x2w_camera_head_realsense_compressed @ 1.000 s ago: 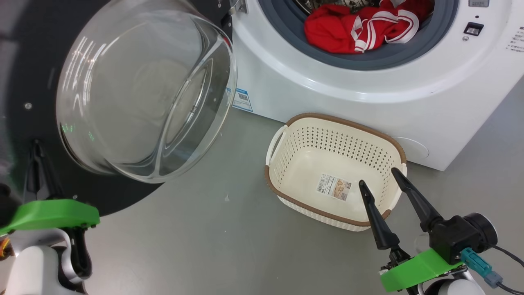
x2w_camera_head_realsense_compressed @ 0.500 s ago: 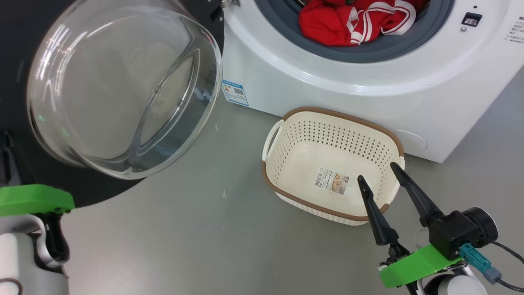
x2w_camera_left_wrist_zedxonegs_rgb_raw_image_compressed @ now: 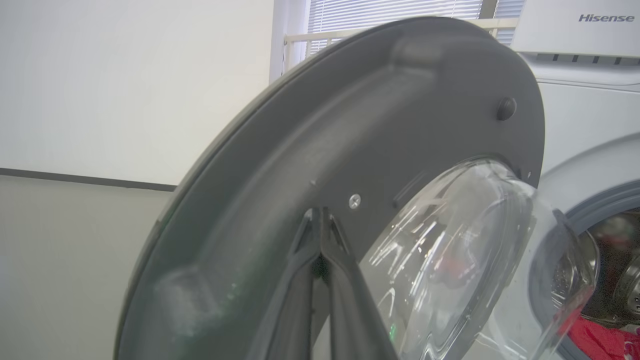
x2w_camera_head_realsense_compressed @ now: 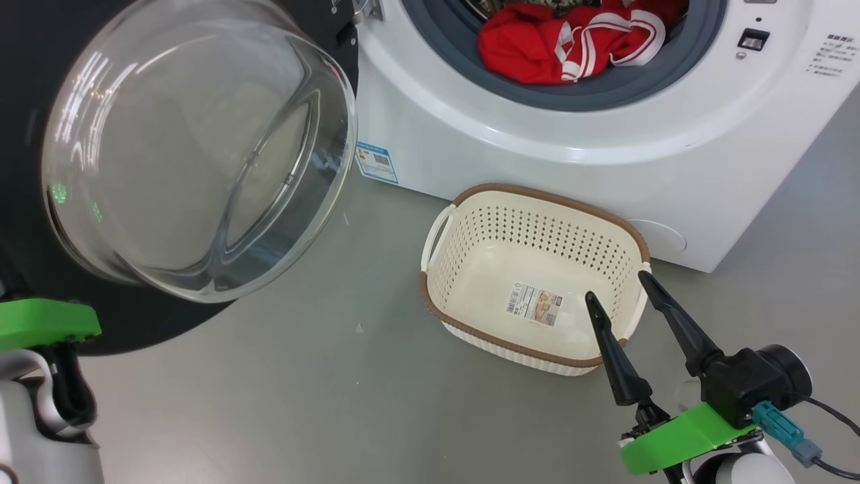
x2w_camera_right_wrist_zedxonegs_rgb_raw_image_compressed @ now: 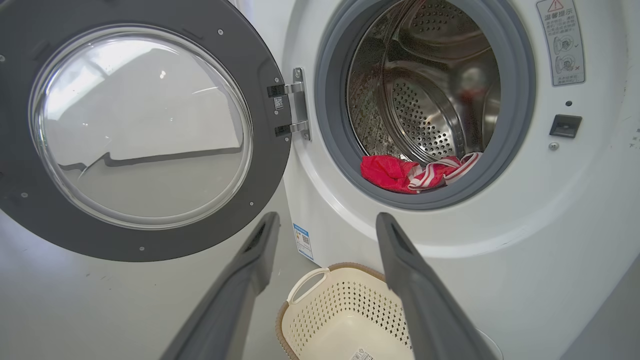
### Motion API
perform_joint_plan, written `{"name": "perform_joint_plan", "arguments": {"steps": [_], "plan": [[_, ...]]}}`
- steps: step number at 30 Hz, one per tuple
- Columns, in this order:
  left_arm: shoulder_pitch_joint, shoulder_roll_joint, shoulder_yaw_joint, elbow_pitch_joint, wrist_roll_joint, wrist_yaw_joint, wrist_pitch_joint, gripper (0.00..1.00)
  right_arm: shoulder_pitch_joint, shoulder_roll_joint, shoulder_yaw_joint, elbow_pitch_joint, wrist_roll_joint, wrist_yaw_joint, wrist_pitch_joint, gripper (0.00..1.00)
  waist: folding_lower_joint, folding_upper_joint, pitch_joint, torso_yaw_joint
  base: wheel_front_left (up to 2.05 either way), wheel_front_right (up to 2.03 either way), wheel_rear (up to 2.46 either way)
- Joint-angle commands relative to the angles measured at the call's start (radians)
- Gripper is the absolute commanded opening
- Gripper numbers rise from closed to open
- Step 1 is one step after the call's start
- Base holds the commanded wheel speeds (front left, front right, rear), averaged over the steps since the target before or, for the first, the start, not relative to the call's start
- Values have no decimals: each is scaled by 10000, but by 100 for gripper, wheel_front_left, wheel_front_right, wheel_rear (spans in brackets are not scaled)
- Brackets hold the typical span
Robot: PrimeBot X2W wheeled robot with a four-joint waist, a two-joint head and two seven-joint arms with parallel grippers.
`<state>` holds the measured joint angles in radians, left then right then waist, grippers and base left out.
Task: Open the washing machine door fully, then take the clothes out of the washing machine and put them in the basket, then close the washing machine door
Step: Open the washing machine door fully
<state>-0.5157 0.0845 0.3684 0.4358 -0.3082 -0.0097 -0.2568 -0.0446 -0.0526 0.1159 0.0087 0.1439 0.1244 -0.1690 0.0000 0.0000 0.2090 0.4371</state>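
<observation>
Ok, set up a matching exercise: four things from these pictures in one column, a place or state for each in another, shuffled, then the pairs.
Things
1. washing machine door
2. clothes
3. basket
4. right gripper

States
a. open, holding nothing
b. lying in the drum
c. swung open on its hinge
d. empty, on the floor

Pairs: 1-c, 2-b, 3-d, 4-a

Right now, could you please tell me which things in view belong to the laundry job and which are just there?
Part of the job:
- the washing machine
- the washing machine door, swung open
- the clothes, inside the machine
- the basket, holding no clothes

Just there:
- blue label on the machine's front
- paper sticker in the basket
- window blinds
</observation>
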Motion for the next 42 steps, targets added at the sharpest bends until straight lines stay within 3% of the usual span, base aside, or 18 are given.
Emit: {"name": "perform_joint_plan", "arguments": {"steps": [1, 2, 3, 11, 21, 28, 35, 42], "plan": [[186, 331, 367, -672, 199, -93, -49, 47, -278, 24, 315, -164, 157, 63, -157, 100, 0, 0, -109, -84, 0, 0, 0], [312, 240, 359, -968, 252, -147, -49, 84, -278, 24, 322, -127, 193, 63, -193, 100, 0, 0, -149, -115, 0, 0, 0], [432, 163, 354, -1265, 299, -189, -49, 99, -279, 24, 318, -99, 233, 63, -231, 100, 0, 0, -176, -145, 0, 0, 0], [1209, -171, -206, -3302, 464, -684, -49, 100, -339, 24, 211, 129, 464, 63, -501, 100, 0, 0, -382, -453, 0, 0, 0], [2327, -299, -2097, -4889, 81, -1063, 225, 100, -474, 24, -312, 505, 703, 63, -843, 100, 0, 0, -685, -1332, 0, 0, 0], [2779, -26, -3152, -4554, -512, -1181, 411, 100, -584, 24, -763, 616, 694, 63, -917, 100, 0, 0, -786, -2130, 0, 0, 0], [2980, 46, -3477, -4043, -1197, -1199, 366, 100, -508, 24, -1136, 439, 735, 63, -925, 100, 0, 0, -1000, -2928, 0, 0, 0], [3321, 239, -3647, -3813, -789, -1009, 314, 100, -249, 24, -1443, 297, 802, 63, -926, 100, 0, 0, -1307, -3612, 0, 0, 0]]}}
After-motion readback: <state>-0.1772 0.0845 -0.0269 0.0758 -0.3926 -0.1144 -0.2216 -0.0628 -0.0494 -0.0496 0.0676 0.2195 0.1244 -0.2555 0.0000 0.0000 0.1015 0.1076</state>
